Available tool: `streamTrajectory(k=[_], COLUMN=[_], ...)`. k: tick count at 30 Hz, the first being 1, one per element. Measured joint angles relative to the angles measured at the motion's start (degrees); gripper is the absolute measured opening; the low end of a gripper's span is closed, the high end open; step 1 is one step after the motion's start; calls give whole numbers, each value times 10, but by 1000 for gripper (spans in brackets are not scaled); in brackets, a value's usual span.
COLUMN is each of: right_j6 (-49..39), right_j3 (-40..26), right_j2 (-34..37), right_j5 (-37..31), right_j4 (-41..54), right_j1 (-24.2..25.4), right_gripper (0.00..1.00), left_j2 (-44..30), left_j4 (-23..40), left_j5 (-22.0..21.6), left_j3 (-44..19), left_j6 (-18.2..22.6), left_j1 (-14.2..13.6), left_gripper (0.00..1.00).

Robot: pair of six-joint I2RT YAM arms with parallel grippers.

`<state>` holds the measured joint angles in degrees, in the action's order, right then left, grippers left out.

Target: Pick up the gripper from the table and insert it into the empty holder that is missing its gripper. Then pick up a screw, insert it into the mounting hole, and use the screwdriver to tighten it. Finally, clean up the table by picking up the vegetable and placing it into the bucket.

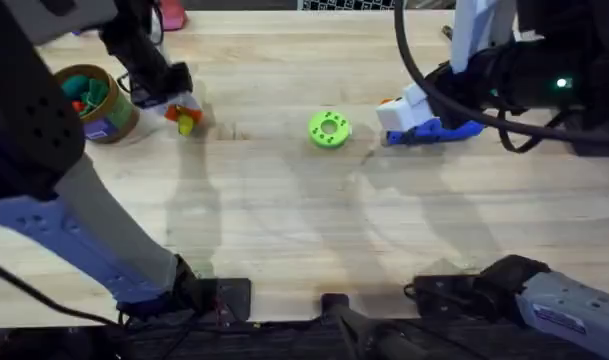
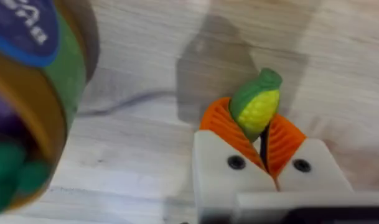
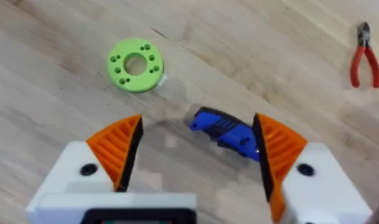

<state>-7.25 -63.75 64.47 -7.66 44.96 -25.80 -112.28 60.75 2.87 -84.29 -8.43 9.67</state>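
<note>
My left gripper (image 1: 181,112) is shut on the vegetable (image 2: 257,106), a small yellow piece with a green end that sticks out past the orange pads (image 2: 223,127). It hangs just right of the bucket (image 1: 96,102), a round can with a green and purple label (image 2: 33,93). The vegetable (image 1: 185,123) is outside the rim. My right gripper (image 3: 198,142) stands open over the blue screwdriver (image 3: 225,130), which lies on the table between the pads. From overhead the screwdriver (image 1: 439,131) lies beside the right gripper (image 1: 396,112). The loose gripper piece, the holder and the screw are out of view.
A green ring with several holes (image 1: 330,129) lies mid-table, left of the screwdriver (image 3: 134,65). Red-handled pliers (image 3: 365,62) rest farther off on the wood. Green and red toy pieces sit inside the bucket. A pink object (image 1: 170,15) is at the far edge.
</note>
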Motion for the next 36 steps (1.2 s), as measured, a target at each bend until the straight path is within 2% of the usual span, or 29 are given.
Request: streamTrajectory(k=[5,6,7,10,15,20,24,28,36], right_j6=[0,0,0,0,0,0,0,0,0], right_j3=[0,0,0,0,0,0,0,0,0], right_j2=[0,0,0,0,0,0,0,0,0], right_j5=[0,0,0,0,0,0,0,0,0], right_j4=[3,3,3,4,4,4,4,4,4], right_j1=[0,0,0,0,0,0,0,0,0], right_gripper=[994,994,994,994,994,994,994,993,994], left_j2=[76,130,146,188,228,221,200,169,105], left_j4=[31,53,58,71,74,59,25,-6,-50], left_j5=[6,8,8,8,-1,-12,-16,-19,-21], left_j3=[-27,-54,-62,-78,-82,-82,-82,-82,-82], left_j6=[0,0,0,7,33,81,103,120,152], left_j1=[1,8,13,36,94,158,196,209,209], left_gripper=[34,34,34,34,34,34,34,34,34])
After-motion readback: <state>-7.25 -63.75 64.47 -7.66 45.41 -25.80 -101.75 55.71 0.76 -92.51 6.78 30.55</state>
